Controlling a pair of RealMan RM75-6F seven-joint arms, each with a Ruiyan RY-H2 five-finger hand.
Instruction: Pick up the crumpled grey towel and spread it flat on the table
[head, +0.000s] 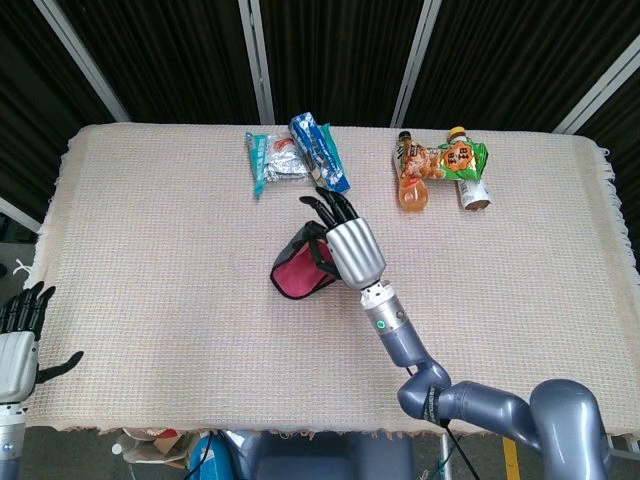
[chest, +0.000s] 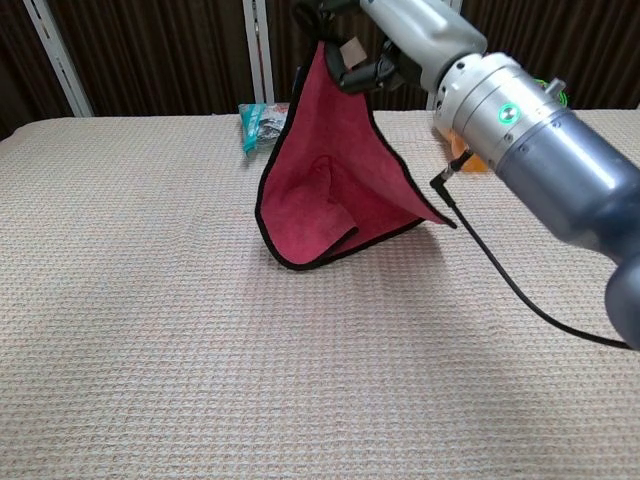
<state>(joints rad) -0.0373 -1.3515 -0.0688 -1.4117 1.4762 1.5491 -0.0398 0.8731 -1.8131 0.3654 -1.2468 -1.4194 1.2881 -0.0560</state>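
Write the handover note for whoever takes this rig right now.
Right hand: grips the towel by its top edge and holds it lifted; the red side faces the chest camera, and the lower corner seems to touch the table.
Left hand: at the table's near left corner, holding nothing, fingers apart.
Done: towel picked up and partly unfurled.
Left: lay it down and spread it flat. Snack packs and bottles lie along the far edge; keep clear.
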